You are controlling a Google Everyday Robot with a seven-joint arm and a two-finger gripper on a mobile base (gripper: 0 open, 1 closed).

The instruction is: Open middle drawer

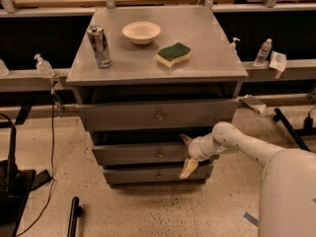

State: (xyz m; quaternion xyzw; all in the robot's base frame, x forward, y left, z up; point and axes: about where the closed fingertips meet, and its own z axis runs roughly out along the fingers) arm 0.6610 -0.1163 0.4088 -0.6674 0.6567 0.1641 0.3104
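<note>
The grey cabinet has three stacked drawer fronts. The middle drawer [138, 154] is the medium one, with a small brass knob [160, 155] at its centre, and it stands out slightly from under the top drawer. My gripper [187, 154] is at the right part of this front, to the right of the knob. Its jaws are open, with one finger [185, 139] at the front's upper edge and the other cream-coloured finger [189, 168] below its lower edge. My white arm [247, 147] reaches in from the lower right.
The wide top drawer [158, 115] juts out above and the small bottom drawer [153, 175] sits below. On the cabinet top [212, 58] are a can [99, 45], a bowl [141, 32] and a green-yellow sponge [174, 54]. Black stands [12, 181] are on the floor at left.
</note>
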